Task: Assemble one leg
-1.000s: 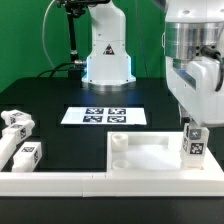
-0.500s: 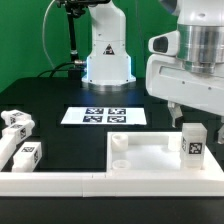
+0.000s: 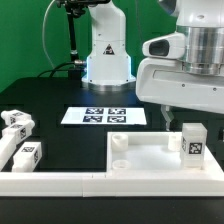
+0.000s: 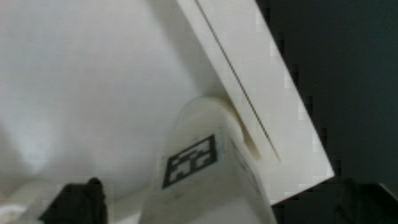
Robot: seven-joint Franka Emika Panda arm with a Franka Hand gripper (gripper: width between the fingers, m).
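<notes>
Leg point(image 3: 192, 142): upright on the panel point(image 3: 150, 155) near the table's front edge, long axis vertical. Gripper point(image 3: 178, 118): just above and beside it, holding nothing; open wide.

You are looking at a black bench point(image 3: 60, 135) lying under even light, with a green backdrop point(image 3: 25, 40) hanging behind it and covering the whole rear.

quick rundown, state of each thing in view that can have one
gripper: open, holding nothing, raised above the panel
leg: upright at the panel's corner on the exterior view's right, free of the gripper
white square panel: flat on the table
spare legs: loose at the exterior view's left, untouched
marker board: flat on the table
</notes>
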